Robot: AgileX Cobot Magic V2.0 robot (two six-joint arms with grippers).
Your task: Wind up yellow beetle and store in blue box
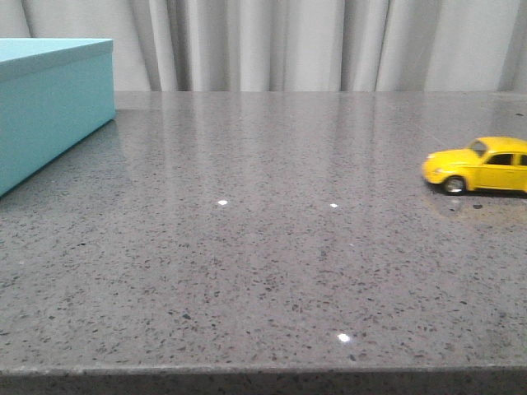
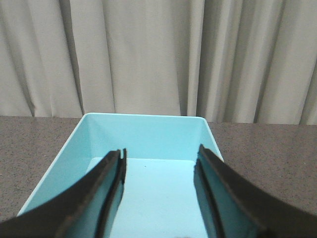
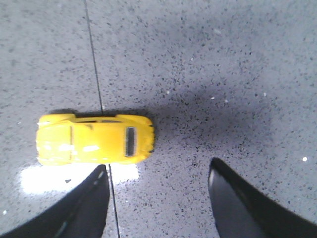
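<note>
Yellow beetle: stands on its four wheels on the grey speckled table, well apart from the blue box and on the opposite side of the table from it; its nose points toward the box. In the front view its rear end is cut off by the picture edge.
Blue box: rests on the table with one side toward the beetle; open at the top, and the left wrist view shows its pale interior floor bare.
Left gripper: hangs above the open box, its dark fingers partly open, with nothing between them.
Right gripper: hangs above the table, looking straight down on the beetle's roof; its fingers are partly open and hold nothing. One finger shows just beside the beetle's flank, but is well above it and does not touch it. The gap between the fingers lies off the car's tail, over bare table.
Table seam: a thin dark line in the tabletop that passes under the beetle.
Curtain: pale and pleated, behind the table's far edge and the box.
</note>
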